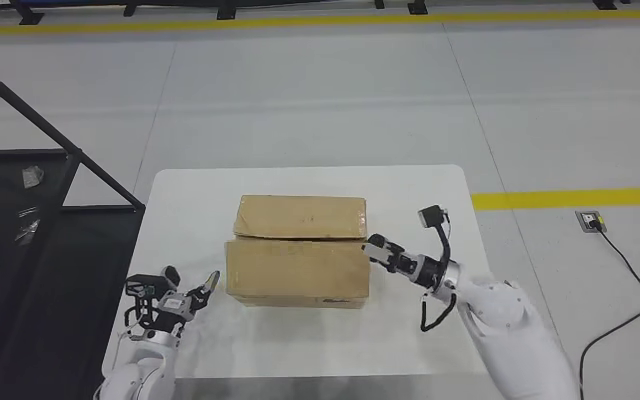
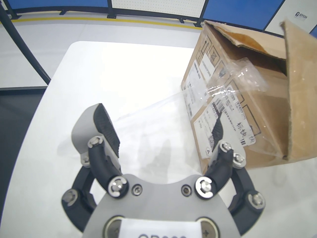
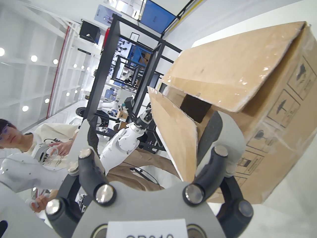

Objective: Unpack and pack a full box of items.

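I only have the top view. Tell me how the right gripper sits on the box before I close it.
Observer: The right gripper is open, with the edge of a lifted flap of the box between its fingers.
Operator: Now report the box's left end.
Observer: A loose strip of clear tape hangs off that end and reaches toward the open left gripper.
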Controlling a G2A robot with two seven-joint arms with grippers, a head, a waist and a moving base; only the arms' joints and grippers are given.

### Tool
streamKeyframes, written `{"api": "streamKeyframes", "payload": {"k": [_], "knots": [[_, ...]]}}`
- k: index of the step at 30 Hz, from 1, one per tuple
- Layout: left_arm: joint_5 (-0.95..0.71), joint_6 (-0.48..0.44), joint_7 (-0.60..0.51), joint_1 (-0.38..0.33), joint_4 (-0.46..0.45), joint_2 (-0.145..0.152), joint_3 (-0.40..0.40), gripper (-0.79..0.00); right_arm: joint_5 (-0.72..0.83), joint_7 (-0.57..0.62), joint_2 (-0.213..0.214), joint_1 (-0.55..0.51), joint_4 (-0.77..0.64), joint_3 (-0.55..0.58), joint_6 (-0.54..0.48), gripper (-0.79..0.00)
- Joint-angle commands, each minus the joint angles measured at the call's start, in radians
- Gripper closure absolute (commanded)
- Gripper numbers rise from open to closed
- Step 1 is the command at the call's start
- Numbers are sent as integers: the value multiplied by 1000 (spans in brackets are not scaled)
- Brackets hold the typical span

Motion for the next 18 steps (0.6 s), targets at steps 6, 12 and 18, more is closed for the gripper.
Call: {"api": "streamKeyframes", "payload": {"k": [6,12,18], "knots": [[-38,-50,0,16,-47,2,-18,-785,97,166,21,-49,-72,42,-69,-785],[-92,-177,-2,60,-100,10,-67,-785,90,321,47,-114,-154,80,-159,-785],[-88,-330,-25,96,-137,24,-112,-785,-13,326,77,-191,-284,79,-190,-785]]}}
